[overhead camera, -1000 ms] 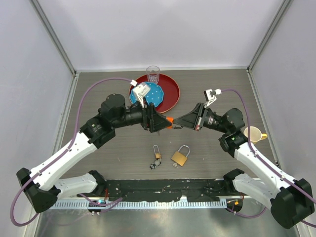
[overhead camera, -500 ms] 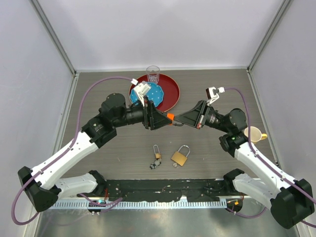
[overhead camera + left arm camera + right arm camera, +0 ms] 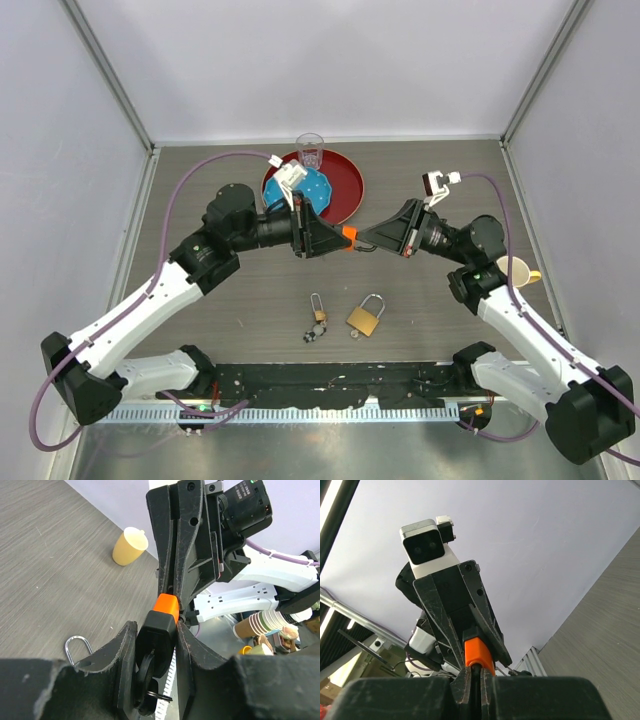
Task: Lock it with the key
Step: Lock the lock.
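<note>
Left pincer [image 3: 156, 630] is clamped on a small black block with an orange end [image 3: 161, 622], one finger on each flat side, with a thin wire ring showing at the block's near end. Right pincer [image 3: 481, 672] meets it head-on, its jaws drawn almost together on a thin dark part just under the orange end; I cannot tell what that part is. In the overhead view the two pincers hold the block in the air above the middle of the grey wood-grain desk [image 3: 200, 180], the left pincer [image 3: 336, 244] reaching from the left and the right pincer [image 3: 358, 243] from the right.

Below them, nearer the arm bases, lies a brass padlock with a silver shackle [image 3: 364, 319]. Just left of it, apart from it, lies a smaller brass padlock with a bunch of keys [image 3: 317, 322].

Toward the far edge sits a round red tray [image 3: 347, 182] with a blue plate [image 3: 318, 190] on it and a clear drinking glass [image 3: 310, 151] at its far rim. A pale yellow cup [image 3: 512, 270] stands near the right edge, behind the right arm.

White print on the black module on the right wrist [image 3: 247, 502] is too blurred to read.
</note>
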You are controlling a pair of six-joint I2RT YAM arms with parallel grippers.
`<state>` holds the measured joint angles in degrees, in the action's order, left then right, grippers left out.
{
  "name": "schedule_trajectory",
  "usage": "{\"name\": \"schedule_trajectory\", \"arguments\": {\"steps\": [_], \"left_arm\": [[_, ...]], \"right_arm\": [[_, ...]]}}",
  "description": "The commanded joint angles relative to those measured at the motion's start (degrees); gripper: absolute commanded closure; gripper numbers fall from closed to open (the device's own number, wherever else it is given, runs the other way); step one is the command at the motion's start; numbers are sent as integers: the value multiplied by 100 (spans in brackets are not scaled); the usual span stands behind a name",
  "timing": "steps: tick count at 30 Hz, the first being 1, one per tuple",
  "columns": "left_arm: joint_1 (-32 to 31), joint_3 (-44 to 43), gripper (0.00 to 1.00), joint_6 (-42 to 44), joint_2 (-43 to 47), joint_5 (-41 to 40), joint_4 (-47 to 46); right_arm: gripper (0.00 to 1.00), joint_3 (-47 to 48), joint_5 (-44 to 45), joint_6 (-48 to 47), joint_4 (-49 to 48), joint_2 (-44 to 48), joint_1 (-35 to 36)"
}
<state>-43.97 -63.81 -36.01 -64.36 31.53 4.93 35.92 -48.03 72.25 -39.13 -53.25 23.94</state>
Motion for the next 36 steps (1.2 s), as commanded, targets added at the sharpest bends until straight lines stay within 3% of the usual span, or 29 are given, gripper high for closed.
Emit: {"name": "schedule_trajectory", "arguments": {"steps": [1, 2, 4, 5, 7, 11, 14, 23, 30, 36], "left_arm": [[-121, 18, 100, -126, -51, -173, -309], [-112, 44, 100, -134, -33, -295, -308], [-77, 132, 100, -196, -15, -463, -239], [-51, 202, 100, -231, 2, -611, -229], [2, 299, 100, -362, 11, -683, -220], [230, 658, 100, -661, 2, -666, -448], [397, 930, 100, -907, 28, -569, -701], [1021, 1661, 100, -1364, 608, -323, -923], [1434, 2083, 100, -1803, 1424, -16, -1099], [1531, 2303, 100, -2103, 1795, 371, -1442]], "right_arm": [[91, 565, 188, -991, 999, 69, 110], [79, 617, 241, -1489, 1300, 87, 102], [70, 810, 373, -1931, 2237, 113, 110], [60, 968, 530, -2125, 2531, 96, 110], [54, 1092, 671, -2635, 3215, 61, 110], [29, 1242, 1146, -3155, 3869, 26, 93], [25, 1277, 1270, -3278, 4317, -158, 49], [24, 1294, 919, -3428, 4362, -352, -4], [32, 1093, 14, -3077, 3231, -501, 5], [33, 881, -479, -2541, 2271, -686, 93]]}}
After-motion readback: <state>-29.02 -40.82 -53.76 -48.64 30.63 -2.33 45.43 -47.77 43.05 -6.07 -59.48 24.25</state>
